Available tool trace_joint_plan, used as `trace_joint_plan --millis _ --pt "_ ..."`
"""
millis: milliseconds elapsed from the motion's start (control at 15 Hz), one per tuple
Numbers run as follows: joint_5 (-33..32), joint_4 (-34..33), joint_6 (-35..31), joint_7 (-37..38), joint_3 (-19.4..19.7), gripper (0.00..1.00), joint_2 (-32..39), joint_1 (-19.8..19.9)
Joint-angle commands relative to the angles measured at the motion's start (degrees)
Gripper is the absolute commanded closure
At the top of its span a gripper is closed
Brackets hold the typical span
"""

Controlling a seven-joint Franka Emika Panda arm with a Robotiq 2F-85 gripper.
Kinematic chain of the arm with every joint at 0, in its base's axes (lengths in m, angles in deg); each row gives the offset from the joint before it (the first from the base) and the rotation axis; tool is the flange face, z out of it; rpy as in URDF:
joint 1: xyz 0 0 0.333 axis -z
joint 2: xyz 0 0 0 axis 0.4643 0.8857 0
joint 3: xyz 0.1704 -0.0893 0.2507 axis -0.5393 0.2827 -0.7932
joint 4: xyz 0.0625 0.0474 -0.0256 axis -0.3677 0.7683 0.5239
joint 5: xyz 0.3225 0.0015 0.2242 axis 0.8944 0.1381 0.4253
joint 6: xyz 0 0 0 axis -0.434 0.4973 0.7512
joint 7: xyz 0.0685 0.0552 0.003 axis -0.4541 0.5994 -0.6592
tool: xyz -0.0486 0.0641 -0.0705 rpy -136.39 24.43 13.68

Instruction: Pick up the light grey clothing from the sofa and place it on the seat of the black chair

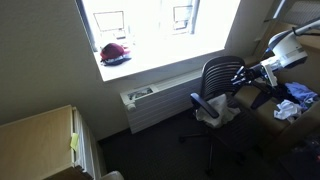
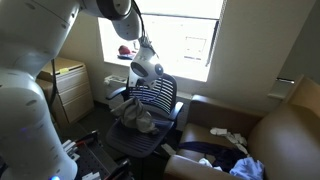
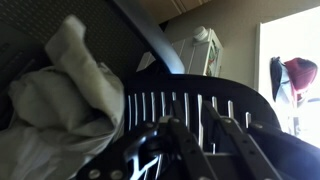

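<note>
A dim room under a bright window (image 1: pixel 150 25), with a radiator (image 1: pixel 160 100) below the sill and a brown sofa (image 2: pixel 285 130) along the right wall. One black mesh-backed office chair (image 1: pixel 215 85) stands between radiator and sofa. One light grey clothing (image 2: pixel 135 118) item lies bunched on the chair's seat, against the lower backrest; in the wrist view it fills the left side, just beside the slatted back.

The single white Franka arm (image 1: pixel 288 45) reaches in from the sofa side, its forearm roughly level, with the gripper (image 1: pixel 243 73) at the chair's upper backrest, above the garment and apart from it. In the wrist view the dark fingers (image 3: pixel 178 140) appear spread apart with nothing pinched between them, though they are hard to separate from the dark chair behind.

More pieces of fabric rest on the sofa cushion: a white cloth (image 2: pixel 225 135), a dark navy garment and, nearer the camera, a blue cloth (image 2: pixel 245 170). One red object (image 1: pixel 115 52) sits on the window sill at the left end. One wooden cabinet (image 1: pixel 40 140) stands in the near left corner in an exterior view. The radiator's white end shows beyond the chair in the wrist view.
</note>
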Motion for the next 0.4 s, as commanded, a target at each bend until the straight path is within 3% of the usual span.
trace_joint_plan --millis 0,67,267,333 --pt "1.03 -0.10 1.23 -0.04 2.54 0.48 -0.39 -2.55" --pt "0.29 0.71 -1.30 -0.31 3.63 0.47 -0.52 -3.48" --pt "-4.27 2.58 -6.09 4.04 8.51 0.28 -0.76 -5.04" --pt "-2.16 0.96 -4.10 2.06 6.53 0.45 -0.09 -4.72"
